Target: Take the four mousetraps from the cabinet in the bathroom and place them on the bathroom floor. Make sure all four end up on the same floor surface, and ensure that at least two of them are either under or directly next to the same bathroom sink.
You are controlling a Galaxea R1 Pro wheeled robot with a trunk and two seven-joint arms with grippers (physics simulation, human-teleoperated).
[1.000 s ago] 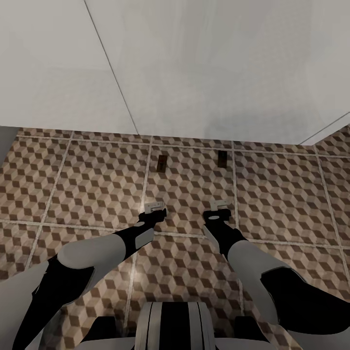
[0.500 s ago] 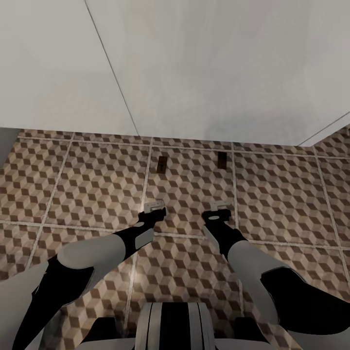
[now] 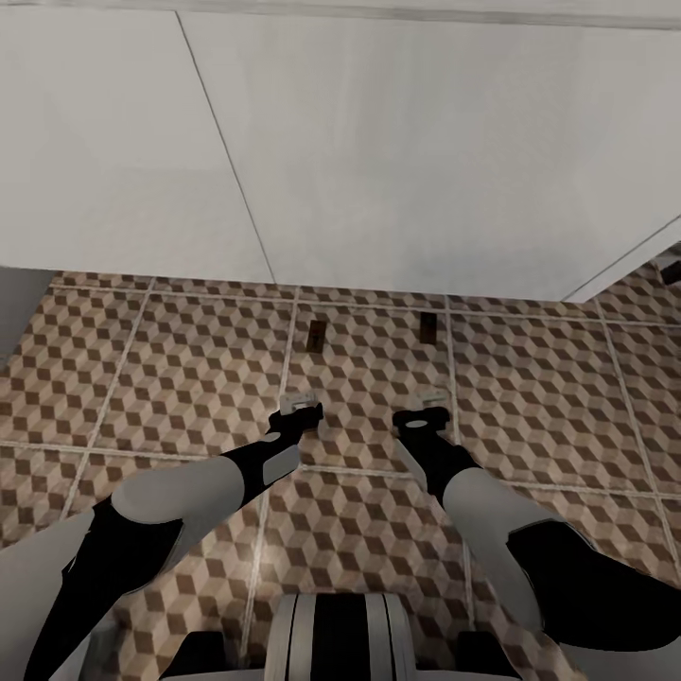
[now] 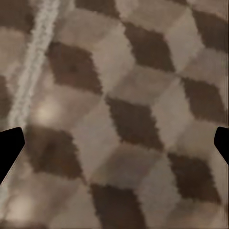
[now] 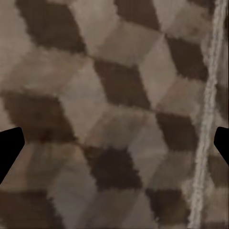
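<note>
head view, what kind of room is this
Probably a bathroom: the floor has large cube-pattern tiles, a plain white unit, perhaps a sink front, stands above it, and two small mousetraps lie on the tiles.

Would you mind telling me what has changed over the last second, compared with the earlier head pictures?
Only the upper body moved: the head camera and arms shifted together a little, showing more of the white sink front. The two small dark-brown rectangular mousetraps kept their places on the cube-patterned tile floor, just below that front. The left gripper and right gripper still hang open and empty over the tiles.
</note>
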